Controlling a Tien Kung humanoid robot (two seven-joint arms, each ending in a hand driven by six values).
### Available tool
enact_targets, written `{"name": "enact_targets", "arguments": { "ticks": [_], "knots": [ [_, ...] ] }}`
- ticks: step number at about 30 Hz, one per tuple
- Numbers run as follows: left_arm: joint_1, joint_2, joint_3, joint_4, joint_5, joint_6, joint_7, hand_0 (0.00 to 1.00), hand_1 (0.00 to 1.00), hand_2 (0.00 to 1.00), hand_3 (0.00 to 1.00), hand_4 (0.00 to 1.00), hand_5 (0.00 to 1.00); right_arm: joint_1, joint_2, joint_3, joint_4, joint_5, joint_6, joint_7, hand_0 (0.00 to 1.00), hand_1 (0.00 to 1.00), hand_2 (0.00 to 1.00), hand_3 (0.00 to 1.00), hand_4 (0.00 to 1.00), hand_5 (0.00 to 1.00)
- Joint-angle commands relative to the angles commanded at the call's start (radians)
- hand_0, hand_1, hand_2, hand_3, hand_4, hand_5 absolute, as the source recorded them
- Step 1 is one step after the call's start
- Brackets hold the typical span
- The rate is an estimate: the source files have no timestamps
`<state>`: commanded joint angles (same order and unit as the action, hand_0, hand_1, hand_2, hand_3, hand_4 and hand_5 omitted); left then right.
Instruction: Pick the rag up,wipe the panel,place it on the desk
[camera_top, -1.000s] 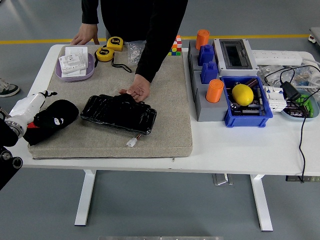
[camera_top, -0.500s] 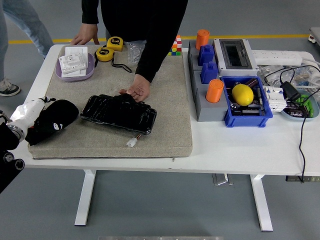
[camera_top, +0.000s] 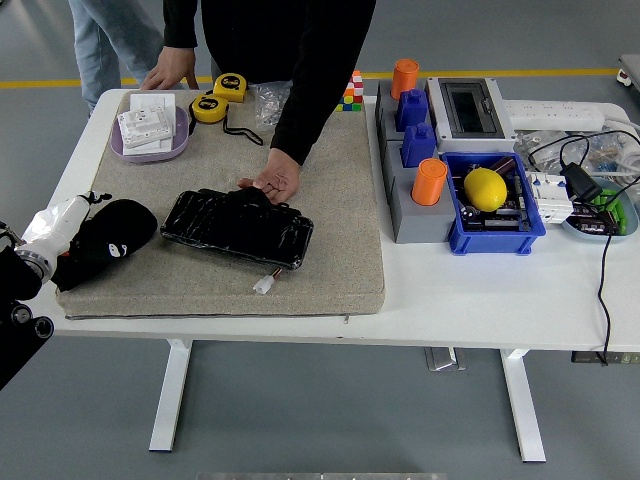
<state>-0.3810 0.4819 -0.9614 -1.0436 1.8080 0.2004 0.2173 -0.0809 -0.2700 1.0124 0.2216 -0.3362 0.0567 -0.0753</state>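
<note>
The black rag (camera_top: 118, 230) lies on the left edge of the grey mat (camera_top: 330, 240). My left hand (camera_top: 62, 245) comes in from the left, its white wrist touching the rag's left end; black blends with black there, so its grip does not show. The glossy black panel (camera_top: 238, 228) lies flat on the mat, right of the rag, with a white connector (camera_top: 263, 285) at its near edge. A person at the far side rests one hand (camera_top: 275, 181) on the panel's far edge and the other hand (camera_top: 170, 75) on the table's far edge. My right arm is out of view.
A purple tray (camera_top: 150, 148) with white boxes, two yellow tape measures (camera_top: 220, 97) and a plastic bag (camera_top: 268, 103) lie at the back. To the right stand grey blocks with orange cups (camera_top: 430, 182), a blue bin (camera_top: 495, 232) holding a lemon (camera_top: 486, 189), a grey box (camera_top: 468, 110) and cables (camera_top: 600, 250).
My left arm has moved down a little. The rag, the panel and the person's hands stay where they were.
</note>
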Motion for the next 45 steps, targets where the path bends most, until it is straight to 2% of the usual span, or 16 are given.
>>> {"name": "enact_targets", "arguments": {
  "ticks": [4, 5, 10, 11, 16, 17, 22, 23, 28, 29, 34, 35, 40, 41, 45],
  "knots": [
    [-0.002, -0.007, 0.003, 0.01, -0.004, 0.013, -0.004, 0.716, 0.762, 0.862, 0.878, 0.9, 0.327, -0.001, 0.002, 0.006, 0.0, -0.002, 0.0, 0.0, 0.744, 0.689, 0.7, 0.616, 0.998, 0.549],
    [-0.002, -0.008, 0.004, 0.012, -0.006, 0.014, -0.004, 0.672, 0.724, 0.852, 0.872, 0.88, 0.297, -0.001, 0.002, 0.006, 0.0, -0.003, 0.0, 0.0, 0.744, 0.689, 0.7, 0.616, 0.998, 0.549],
    [-0.002, -0.012, 0.009, 0.016, -0.005, 0.032, -0.003, 0.672, 0.724, 0.852, 0.872, 0.88, 0.297, -0.002, 0.002, 0.009, 0.0, -0.004, 0.0, 0.0, 0.744, 0.689, 0.7, 0.616, 0.998, 0.549],
    [-0.002, -0.013, 0.009, 0.018, -0.007, 0.035, -0.004, 0.629, 0.698, 0.845, 0.86, 0.846, 0.273, -0.001, 0.002, 0.008, 0.0, -0.004, 0.001, -0.001, 0.744, 0.689, 0.7, 0.616, 0.998, 0.549],
    [-0.004, -0.017, 0.016, 0.027, -0.016, 0.048, -0.008, 0.629, 0.698, 0.845, 0.86, 0.846, 0.273, -0.001, 0.002, 0.011, 0.0, -0.006, 0.0, -0.001, 0.744, 0.689, 0.7, 0.616, 0.998, 0.549],
    [-0.003, -0.018, 0.018, 0.029, -0.022, 0.053, -0.01, 0.57, 0.63, 0.831, 0.834, 0.788, 0.268, -0.001, 0.002, 0.011, 0.0, -0.005, 0.0, -0.001, 0.745, 0.689, 0.7, 0.616, 0.998, 0.548],
    [-0.004, -0.021, 0.023, 0.038, -0.035, 0.067, -0.008, 0.57, 0.63, 0.831, 0.834, 0.788, 0.268, 0.0, 0.003, 0.012, 0.0, -0.005, -0.001, -0.001, 0.745, 0.689, 0.7, 0.616, 0.998, 0.548],
    [-0.003, -0.022, 0.024, 0.038, -0.038, 0.068, -0.008, 0.52, 0.465, 0.801, 0.671, 0.695, 0.234, 0.0, 0.003, 0.012, 0.0, -0.005, -0.001, -0.001, 0.745, 0.689, 0.699, 0.617, 0.998, 0.548],
    [0.0, -0.023, 0.029, 0.031, -0.056, 0.099, -0.021, 0.52, 0.465, 0.801, 0.671, 0.695, 0.234, -0.001, 0.003, 0.014, -0.001, -0.006, -0.001, -0.002, 0.745, 0.689, 0.699, 0.617, 0.998, 0.548],
    [0.0, -0.024, 0.03, 0.031, -0.063, 0.102, -0.022, 0.425, 0.371, 0.674, 0.527, 0.547, 0.182, -0.001, 0.003, 0.015, -0.001, -0.006, -0.001, -0.002, 0.744, 0.689, 0.7, 0.617, 0.998, 0.549],
    [0.0, -0.024, 0.037, 0.026, -0.073, 0.109, -0.026, 0.425, 0.371, 0.674, 0.527, 0.547, 0.182, 0.0, 0.003, 0.015, -0.001, -0.006, -0.001, -0.002, 0.744, 0.689, 0.7, 0.617, 0.998, 0.549],
    [0.0, -0.024, 0.039, 0.025, -0.077, 0.11, -0.026, 0.398, 0.345, 0.628, 0.504, 0.444, 0.165, 0.0, 0.003, 0.015, -0.001, -0.006, -0.001, -0.002, 0.745, 0.689, 0.699, 0.617, 0.998, 0.55],
    [0.0, -0.025, 0.044, 0.025, -0.077, 0.114, -0.024, 0.398, 0.345, 0.628, 0.504, 0.444, 0.165, -0.001, 0.004, 0.014, -0.001, -0.005, -0.001, -0.002, 0.745, 0.689, 0.699, 0.617, 0.998, 0.55],
    [0.001, -0.026, 0.044, 0.025, -0.076, 0.114, -0.022, 0.37, 0.288, 0.591, 0.48, 0.3, 0.12, -0.001, 0.005, 0.015, -0.001, -0.006, -0.001, -0.002, 0.745, 0.689, 0.7, 0.618, 0.998, 0.55],
    [0.004, -0.024, 0.044, 0.026, -0.068, 0.119, -0.017, 0.37, 0.288, 0.591, 0.48, 0.3, 0.12, -0.003, 0.004, 0.017, -0.001, -0.008, -0.001, -0.002, 0.745, 0.689, 0.7, 0.618, 0.998, 0.55]
  ]
}}
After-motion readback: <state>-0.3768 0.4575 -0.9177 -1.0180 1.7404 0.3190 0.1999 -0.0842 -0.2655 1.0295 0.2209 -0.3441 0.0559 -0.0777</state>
